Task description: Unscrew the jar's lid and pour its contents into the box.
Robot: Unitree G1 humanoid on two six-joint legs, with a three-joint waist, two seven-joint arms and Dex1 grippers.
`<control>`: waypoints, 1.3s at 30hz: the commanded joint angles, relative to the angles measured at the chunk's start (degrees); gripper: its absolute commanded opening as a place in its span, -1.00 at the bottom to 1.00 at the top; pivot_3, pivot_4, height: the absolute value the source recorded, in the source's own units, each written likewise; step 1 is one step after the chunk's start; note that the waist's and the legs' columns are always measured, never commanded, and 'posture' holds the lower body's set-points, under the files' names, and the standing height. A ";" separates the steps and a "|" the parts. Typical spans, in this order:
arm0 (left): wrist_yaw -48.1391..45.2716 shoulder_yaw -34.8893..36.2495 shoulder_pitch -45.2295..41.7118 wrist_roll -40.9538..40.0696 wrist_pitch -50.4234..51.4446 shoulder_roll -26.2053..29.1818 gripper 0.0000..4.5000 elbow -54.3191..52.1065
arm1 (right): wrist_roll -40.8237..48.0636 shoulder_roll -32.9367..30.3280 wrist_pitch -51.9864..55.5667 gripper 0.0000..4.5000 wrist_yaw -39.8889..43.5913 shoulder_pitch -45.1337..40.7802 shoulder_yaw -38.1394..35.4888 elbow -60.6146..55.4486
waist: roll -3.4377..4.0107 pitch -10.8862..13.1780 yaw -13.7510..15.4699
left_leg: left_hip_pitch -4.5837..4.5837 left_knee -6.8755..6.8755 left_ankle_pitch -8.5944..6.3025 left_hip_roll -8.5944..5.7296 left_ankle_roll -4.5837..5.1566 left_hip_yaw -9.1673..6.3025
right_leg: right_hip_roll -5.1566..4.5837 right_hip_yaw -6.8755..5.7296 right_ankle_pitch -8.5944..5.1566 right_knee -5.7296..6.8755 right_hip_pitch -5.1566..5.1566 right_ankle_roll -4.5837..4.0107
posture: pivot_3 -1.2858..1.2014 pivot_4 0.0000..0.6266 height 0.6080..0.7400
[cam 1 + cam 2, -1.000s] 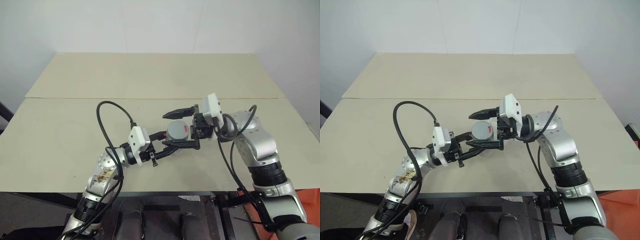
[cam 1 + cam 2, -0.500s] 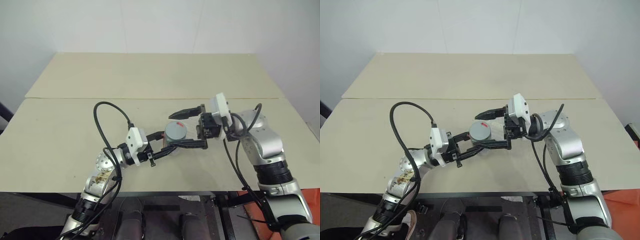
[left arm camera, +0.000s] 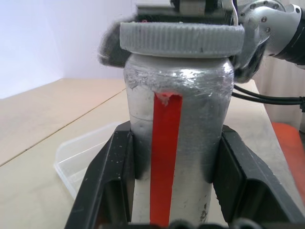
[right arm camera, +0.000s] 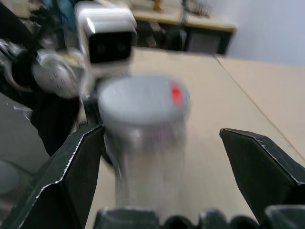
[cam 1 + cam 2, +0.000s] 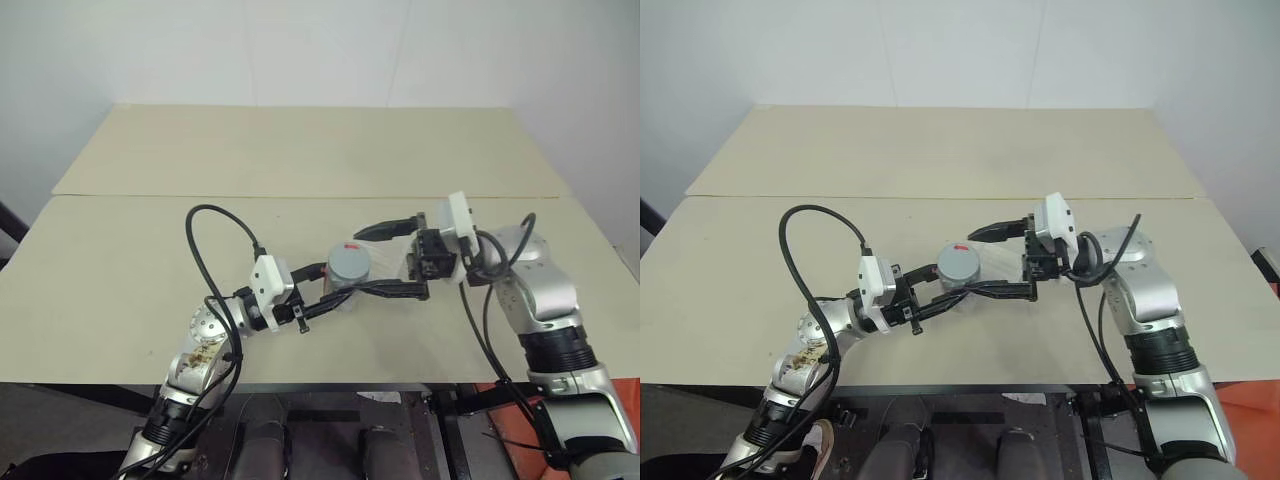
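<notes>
Table point(image 5: 150, 250) bare apart from the clear box point(image 3: 86, 150), which lies on it just to the right of the jar. Right gripper point(image 5: 385, 260) has backed off to the right over the last second: a second ago its fingers straddled the lid, now the tips sit just beside it, spread wide, holding nothing. Read: one twist stroke is done and it's resetting for another bite, or the lid is loose; can't tell which. Left gripper point(image 5: 335, 285) is clamped on the jar point(image 5: 349, 268), holding it above the table near the front edge. Jar stands upright, long axis vertical, mouth up, red stripe facing the left wrist. Lid point(image 3: 181, 39) still seated on top, flat and level, so unscrewing isn't finished and pouring hasn't begun.
</notes>
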 commanded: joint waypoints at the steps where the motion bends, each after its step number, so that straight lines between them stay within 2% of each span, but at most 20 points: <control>1: -1.36 -1.09 0.22 -0.39 -1.83 -0.21 -0.17 -1.96 | 0.78 -1.50 -2.12 0.96 -0.12 -0.46 -4.19 0.20 | 0.00 0.00 -0.06 | 0.00 0.00 0.00 0.00 0.00 0.00 | 0.00 0.00 0.00 0.00 0.00 0.00 | 0.03 -0.52 1.00; 6: -1.85 -1.10 -0.12 -0.54 -1.79 -0.26 -0.17 -1.53 | 0.95 -4.44 -2.82 0.96 2.98 0.66 -5.82 0.34 | 0.00 0.00 -0.10 | 0.00 -0.02 0.00 0.01 0.00 0.00 | 0.00 0.00 0.00 -0.01 -0.01 0.00 | 0.03 -0.52 1.00; 11: -1.96 -0.95 -0.63 -0.39 -1.72 -0.34 -0.17 -1.04 | 2.79 -6.70 -1.24 0.96 6.11 3.32 -5.33 -5.55 | 0.00 0.00 -0.13 | 0.00 -0.02 0.00 0.01 0.00 0.00 | 0.00 0.00 0.00 -0.01 -0.01 0.00 | 0.03 -0.52 1.00; 16: -1.41 -1.08 -0.83 0.20 -2.02 -0.70 -0.17 -0.65 | 4.94 -5.05 3.48 0.96 0.77 3.63 -4.61 -14.09 | 0.00 0.00 -0.29 | 0.01 -0.01 0.00 0.04 0.00 -0.01 | 0.01 0.01 0.00 0.03 -0.02 0.00 | 0.03 -0.52 1.00; 20: -1.00 -1.36 -0.78 0.62 -2.21 -1.07 -0.17 -0.35 | 5.20 -3.08 10.13 0.96 -5.40 0.20 -2.55 -17.11 | 0.00 0.00 -0.25 | 0.01 0.01 0.00 0.03 0.00 -0.01 | 0.00 0.01 0.00 0.03 -0.01 0.00 | 0.03 -0.52 1.00; 29: -1.03 -1.90 -1.62 1.38 -2.74 -1.95 -0.17 0.91 | 3.08 0.01 11.16 0.96 -7.18 -3.72 2.54 -17.72 | 0.00 0.00 -0.13 | 0.00 -0.01 0.00 0.01 0.00 -0.01 | 0.00 0.00 0.00 0.00 -0.01 0.00 | 0.03 -0.52 1.00; 39: -1.02 -2.04 -1.18 1.35 -3.29 -2.55 -0.17 0.58 | -0.37 0.85 9.29 0.96 -9.24 -2.52 4.04 -17.46 | 0.00 0.00 -0.19 | 0.00 0.00 0.00 0.01 0.00 -0.01 | 0.00 0.00 0.00 0.01 -0.02 0.00 | 0.03 -0.52 1.00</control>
